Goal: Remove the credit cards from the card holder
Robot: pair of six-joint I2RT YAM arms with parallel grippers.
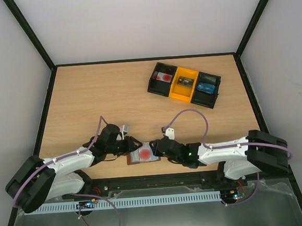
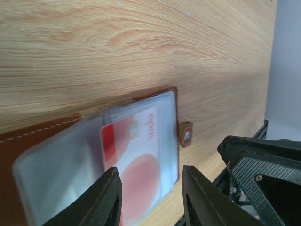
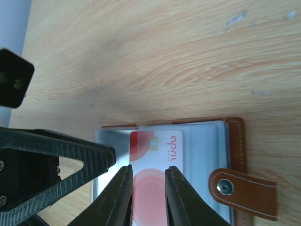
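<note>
Card holder: the brown card holder (image 3: 237, 136) lies open and flat on the wooden table (image 1: 102, 96) at its near edge, between the two arms, with its snap tab (image 3: 240, 188) sticking out to one side.
Credit card: a white credit card (image 3: 162, 141) with a red corner, a chip and a red disc sits in the clear sleeves (image 2: 61, 165) of the open holder.
Left gripper: the left gripper (image 2: 150, 172) hangs over the card's lower part, jaws well apart, one finger on each side of the red disc.
Right gripper: the right gripper (image 3: 147, 169) faces it from the other side, jaws apart by a narrow gap, and the card shows through that gap.
Hard to tell: both wrist views cut off the card's lower end behind the fingers. Whether any fingertip touches the card or sleeve cannot be told. No second card can be made out in the blurred sleeves.
Arms: both reach low and inward from their bases, their wrists nearly meeting over the holder.
Elsewhere: a black-and-yellow tray of bins (image 1: 185, 84) stands well apart, towards the far right.
</note>
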